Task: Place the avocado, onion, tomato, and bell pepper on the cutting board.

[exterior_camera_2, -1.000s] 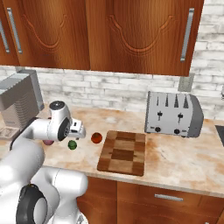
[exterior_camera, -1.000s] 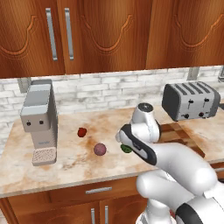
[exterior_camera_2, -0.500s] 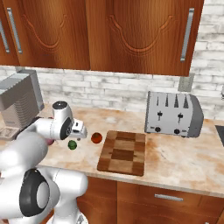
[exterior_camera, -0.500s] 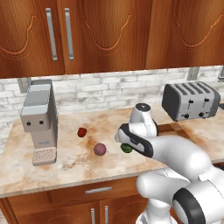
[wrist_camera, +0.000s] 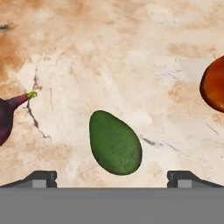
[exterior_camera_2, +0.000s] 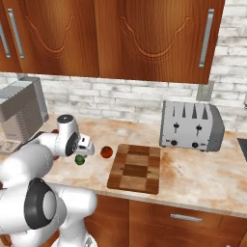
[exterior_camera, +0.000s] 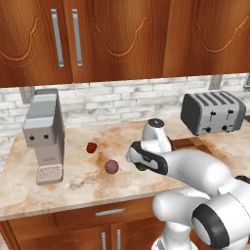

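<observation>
The dark green avocado (wrist_camera: 115, 142) lies on the counter straight below my open gripper (wrist_camera: 113, 179), between the two fingertips (wrist_camera: 41, 178) and apart from both. From the left base view the hand (exterior_camera: 136, 162) hangs just over the avocado (exterior_camera: 142, 168). The purplish onion (exterior_camera: 112, 167) sits to its left and the deep red bell pepper (exterior_camera: 91, 147) farther back left. On the avocado's (exterior_camera_2: 79, 159) other side is the orange-red tomato (exterior_camera_2: 106, 152), and beyond it the striped brown cutting board (exterior_camera_2: 135, 167), bare. Onion (wrist_camera: 5, 120) and tomato (wrist_camera: 214, 83) show at the hand view's edges.
A grey coffee machine (exterior_camera: 44, 136) stands at the counter's left end. A silver toaster (exterior_camera_2: 191, 125) stands behind the board on the right. Wooden cupboards hang above the brick backsplash. The counter's front edge runs close below the foods.
My hand has sunk a little and shifted slightly left over the avocado, jaws still wide. The foods and the board have not moved.
</observation>
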